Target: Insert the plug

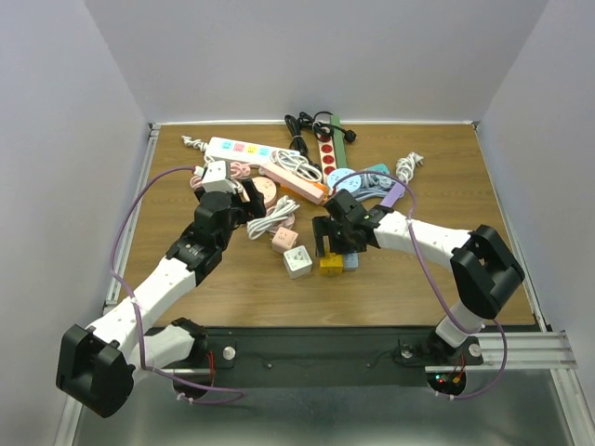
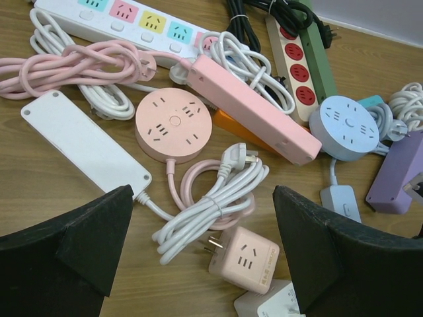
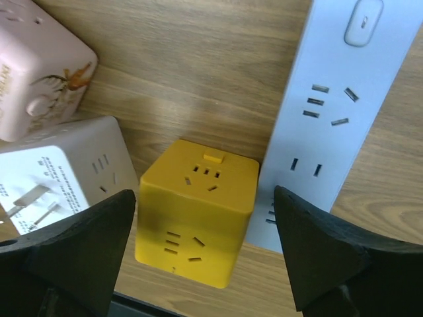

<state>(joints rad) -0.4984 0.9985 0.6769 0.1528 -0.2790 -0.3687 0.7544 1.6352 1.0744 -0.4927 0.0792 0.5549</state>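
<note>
Overhanging right pincer (image 3: 205,197) half-hides yellow cube (image 1: 331,265).

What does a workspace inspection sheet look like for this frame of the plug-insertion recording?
Surface: wooden table, crowded in the middle and at the far side.
Job's things: yellow cube socket beside a pale strip; white cube adapter lies with bare prongs showing; nothing plugged into the cube.
Clutter: white strip, pink strip, green strip, round pink socket, round blue socket.
Claws: left claw open above the pile; right claw open, either side of the yellow cube socket.
Cables: white coil, pink coil, black cable.
Surroundings: grey walls; nothing else seen.
</note>
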